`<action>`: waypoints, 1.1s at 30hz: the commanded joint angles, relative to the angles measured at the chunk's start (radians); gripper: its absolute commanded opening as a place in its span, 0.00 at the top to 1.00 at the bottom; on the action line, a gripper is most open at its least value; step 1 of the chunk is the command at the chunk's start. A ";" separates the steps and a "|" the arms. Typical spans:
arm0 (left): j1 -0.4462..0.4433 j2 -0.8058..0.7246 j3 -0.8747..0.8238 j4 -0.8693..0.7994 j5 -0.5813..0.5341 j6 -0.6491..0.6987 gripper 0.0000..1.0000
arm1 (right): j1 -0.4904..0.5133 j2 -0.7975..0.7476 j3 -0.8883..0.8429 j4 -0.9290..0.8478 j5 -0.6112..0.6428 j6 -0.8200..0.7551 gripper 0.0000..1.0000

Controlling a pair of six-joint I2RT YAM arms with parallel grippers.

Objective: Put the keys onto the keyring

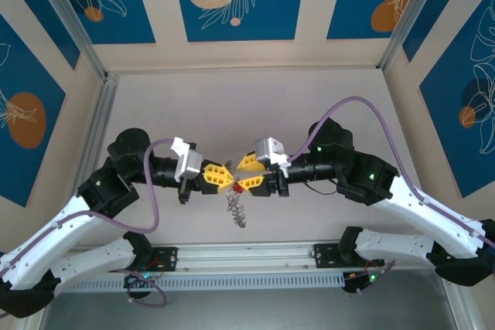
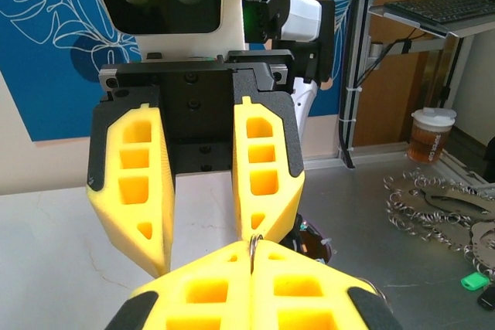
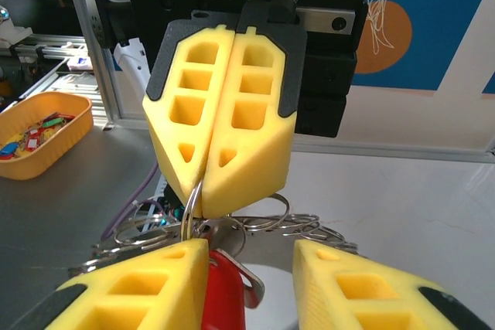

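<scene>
Near edge: both arm bases sat along the rail, and the arms met over the middle of the table (image 1: 232,106).

Just nearer than the fingertips, the keyring (image 1: 238,211) hung as a silvery bunch. It seemed to hang clear of the table, though the top view did not settle that.

Left fingers (image 3: 232,129): pressed together, pinching the thin wire of the keyring at their tips, with the bunch dangling below.

Right fingers (image 3: 147,287): spread, facing the left ones tip to tip, gripping nothing. The red key (image 3: 223,293) sat in the gap, against one finger. A loop of wire lay by its head. I could not tell whether the key was threaded on or merely resting there.

Judgement on progress: late-middle. The ring was held steady and the key was at the ring, but threading was unconfirmed. Left to do: confirm the key is on the ring, then let go.

Room to move: there was almost no slack between the two sets of fingers, so any withdrawal would best go outward along each arm. Beyond the meeting point the table lay bare to the far wall. The frame posts stood well apart from both arms. Purple cables (image 1: 363,106) looped over the wrists and could snag.
</scene>
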 commanded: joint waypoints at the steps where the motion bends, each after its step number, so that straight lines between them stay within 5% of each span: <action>1: 0.007 -0.011 0.022 0.030 -0.010 0.013 1.00 | 0.016 -0.031 -0.027 0.000 -0.037 0.006 0.63; 14: 0.007 0.008 0.023 0.050 0.000 0.008 1.00 | 0.017 -0.008 -0.043 0.089 -0.058 0.023 0.67; 21: 0.007 -0.001 0.011 0.048 -0.015 0.011 1.00 | 0.020 0.024 -0.028 0.060 -0.033 0.013 1.00; 27: 0.009 0.013 0.083 -0.205 -0.223 0.132 1.00 | 0.025 0.030 0.053 -0.121 0.180 -0.036 1.00; 31: 0.009 0.026 0.139 -0.390 -0.334 0.211 0.73 | 0.032 0.081 0.149 -0.272 0.321 -0.055 1.00; 33: 0.007 0.043 0.165 -0.459 -0.387 0.240 0.69 | 0.046 0.123 0.196 -0.337 0.369 -0.068 1.00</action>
